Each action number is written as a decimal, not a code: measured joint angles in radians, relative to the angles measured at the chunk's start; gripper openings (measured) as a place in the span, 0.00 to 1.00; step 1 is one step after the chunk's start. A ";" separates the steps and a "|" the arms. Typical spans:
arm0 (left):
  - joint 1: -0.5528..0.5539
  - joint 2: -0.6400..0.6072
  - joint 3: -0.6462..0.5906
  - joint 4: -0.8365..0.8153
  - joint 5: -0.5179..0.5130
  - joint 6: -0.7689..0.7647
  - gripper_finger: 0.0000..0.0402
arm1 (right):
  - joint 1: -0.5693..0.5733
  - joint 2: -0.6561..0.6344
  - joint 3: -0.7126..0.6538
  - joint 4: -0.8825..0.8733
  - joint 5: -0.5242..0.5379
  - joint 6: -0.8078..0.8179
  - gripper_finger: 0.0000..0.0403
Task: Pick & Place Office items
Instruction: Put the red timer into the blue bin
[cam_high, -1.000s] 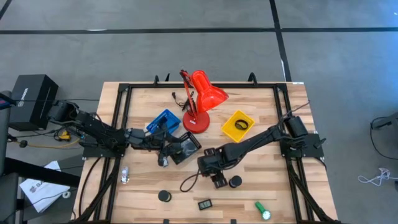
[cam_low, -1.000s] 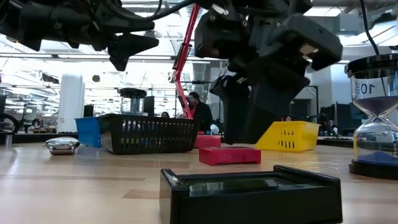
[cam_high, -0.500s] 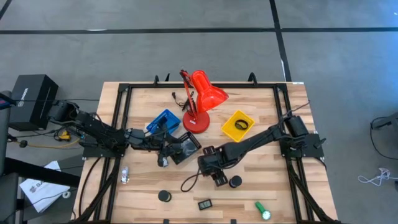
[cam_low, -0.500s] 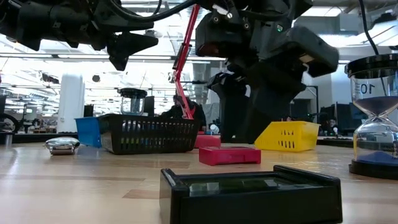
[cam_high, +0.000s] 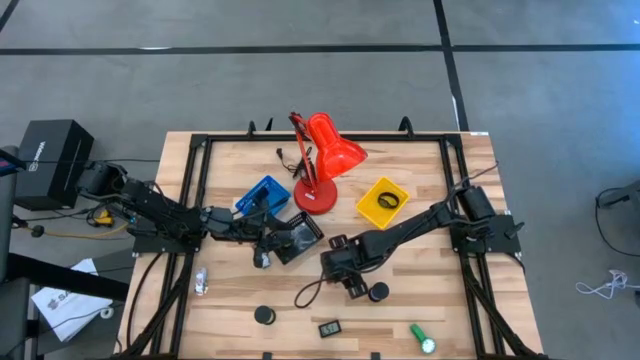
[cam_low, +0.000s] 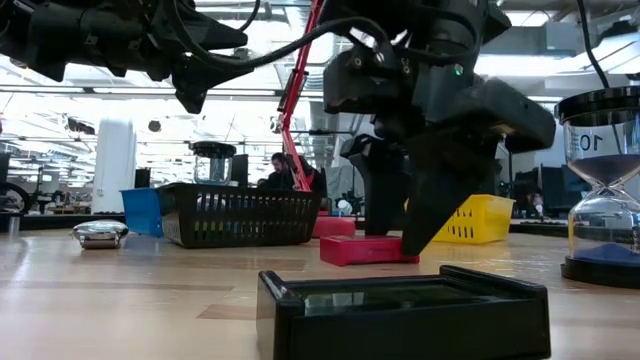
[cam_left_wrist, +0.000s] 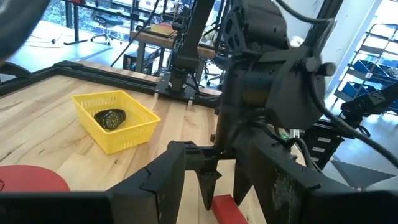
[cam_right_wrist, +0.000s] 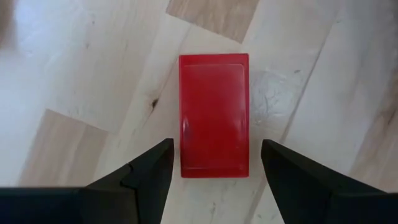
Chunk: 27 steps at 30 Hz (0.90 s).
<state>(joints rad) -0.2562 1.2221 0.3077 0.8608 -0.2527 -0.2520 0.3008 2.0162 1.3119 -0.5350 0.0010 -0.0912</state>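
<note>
While the red block (cam_right_wrist: 214, 115) lies flat on the wooden worktop (cam_high: 230, 305) near its middle, we see the right gripper (cam_right_wrist: 214, 163) low over it, jaws spread wide, gripping nothing. The left gripper (cam_high: 263, 259) hangs by the black tray (cam_high: 300, 240), jaws open and empty.

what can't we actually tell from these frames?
- High view: the red block is hidden under the right gripper; the right wrist view shows the red block between open fingers, contact unclear.
- Left gripper: finger state unreadable in the high view, over the black tray.
- Yellow tray: the dark watch inside is too small to read.
- Low view: the hourglass is cut off by the picture's edge.
</note>
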 joint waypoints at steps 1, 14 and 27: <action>0.000 0.000 0.000 0.000 0.000 0.000 0.42 | 0.000 0.000 -0.013 0.017 0.000 -0.009 0.58; 0.000 0.000 0.000 0.001 0.000 0.000 0.41 | -0.011 0.000 -0.022 0.044 -0.005 -0.006 0.36; 0.000 0.000 0.000 0.015 0.000 0.108 0.42 | -0.052 -0.009 0.194 -0.260 0.060 -0.029 0.36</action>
<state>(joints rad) -0.2558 1.2221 0.3080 0.8762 -0.2528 -0.1442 0.2491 2.0068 1.5060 -0.7946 0.0612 -0.1204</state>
